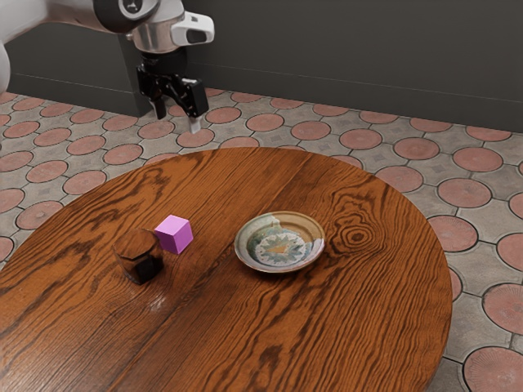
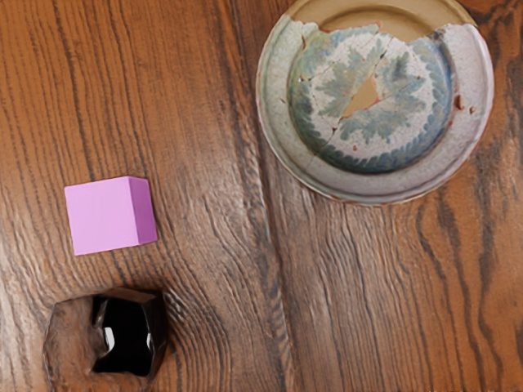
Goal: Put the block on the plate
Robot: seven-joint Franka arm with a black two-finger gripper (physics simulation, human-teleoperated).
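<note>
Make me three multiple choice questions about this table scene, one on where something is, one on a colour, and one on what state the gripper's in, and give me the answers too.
1. Where is the block relative to the plate?
A. On top of it
B. Underneath it
C. Off it, on the table

2. What colour is the block?
A. Green
B. Pinkish purple
C. Yellow

3. What state is the gripper in?
A. Open and empty
B. Shut on the block
C. Shut on the plate

Answers:
1. C: the wrist view shows bare wood between block and plate.
2. B: its faces are pinkish purple in both views.
3. A: in the exterior view its fingers stand apart above the table, with nothing between them.
</note>
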